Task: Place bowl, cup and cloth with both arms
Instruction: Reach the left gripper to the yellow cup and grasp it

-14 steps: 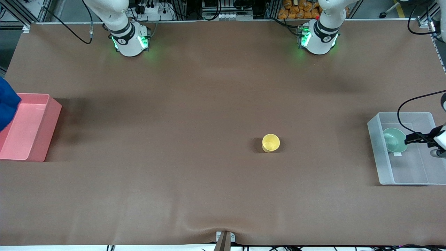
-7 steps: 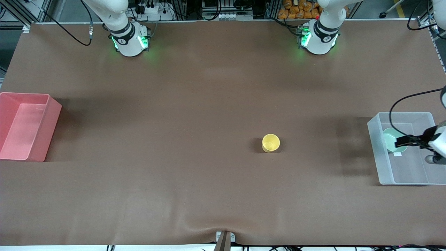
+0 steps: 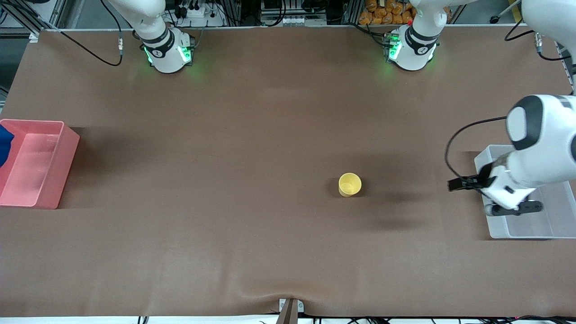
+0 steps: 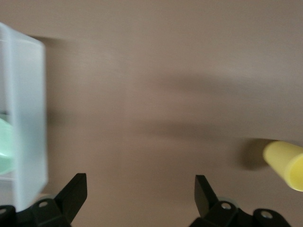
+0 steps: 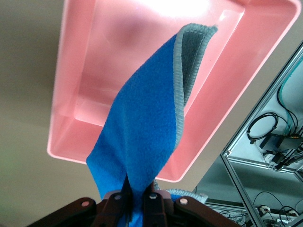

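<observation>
Left gripper [image 3: 453, 185]: fingers [image 4: 71, 196] spread wide apart, holding nothing, poised over bare table just beside the clear bin's [image 3: 535, 229] wall, on the side toward the cup. Left arm reached in from the left arm's end of the table, its wrist over the bin.

Right gripper [image 5: 137, 201]: fingers pressed together, clamped on one corner of the cloth [image 5: 147, 137], which hung down over the pink bin [image 5: 75, 71]. Only a sliver of the cloth showed at the edge of the front view [image 3: 3, 144].

Cloth: bright blue, thin grey edge, draped in a long fold, suspended above the pink bin's open interior; contact with the bin could not be told.

Bowl [image 4: 5, 146]: pale mint green, inside the clear bin; hidden by the left arm in the front view.

Cup [image 3: 349, 184]: yellow, upright on the brown table [image 3: 252, 135], between the two bins, nearer the clear one.

Pink bin [image 3: 31, 162]: at the right arm's end of the table.
</observation>
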Tool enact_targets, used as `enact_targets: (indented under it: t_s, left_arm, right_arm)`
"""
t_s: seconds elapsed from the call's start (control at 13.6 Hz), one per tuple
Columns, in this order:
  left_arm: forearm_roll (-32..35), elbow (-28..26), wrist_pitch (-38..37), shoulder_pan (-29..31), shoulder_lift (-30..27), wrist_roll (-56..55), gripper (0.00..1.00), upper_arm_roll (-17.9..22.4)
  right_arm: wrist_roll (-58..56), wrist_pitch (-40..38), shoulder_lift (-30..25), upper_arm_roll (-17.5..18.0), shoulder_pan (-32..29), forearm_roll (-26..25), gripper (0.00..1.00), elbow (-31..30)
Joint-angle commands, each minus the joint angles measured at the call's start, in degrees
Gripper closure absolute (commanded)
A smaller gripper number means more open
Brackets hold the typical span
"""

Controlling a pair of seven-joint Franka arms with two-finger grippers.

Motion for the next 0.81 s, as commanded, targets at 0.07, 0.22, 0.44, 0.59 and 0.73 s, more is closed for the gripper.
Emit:
enact_targets:
  t_s: [0.07,0.22,0.44,0.59,0.73]
  left_arm:
    - [1.0,-0.3,-0.5,-5.3,0.4,-7.4,0.0,-1.3]
    - [1.0,-0.3,0.2,-8.8,1.3,-12.0,0.0,-1.3]
    - [0.9,-0.3,2.7,-13.0,4.2,-16.5,0.0,-1.3]
    - [1.0,-0.5,4.9,-14.7,6.6,-18.9,0.0,-1.3]
    - [1.3,-0.5,6.6,-16.9,8.9,-22.8,0.0,-1.1]
  right_arm:
    - [0.3,5.1,3.4,1.0,-2.6,-0.3,1.0,0.7]
    - [0.3,7.0,5.1,1.0,-3.4,1.3,1.0,0.7]
    - [0.4,11.5,7.0,1.0,-3.8,2.9,1.0,0.7]
    - [0.4,13.0,7.9,1.0,-4.1,4.0,1.0,0.7]
    - [0.4,16.2,8.7,1.0,-4.1,4.8,1.0,0.7]
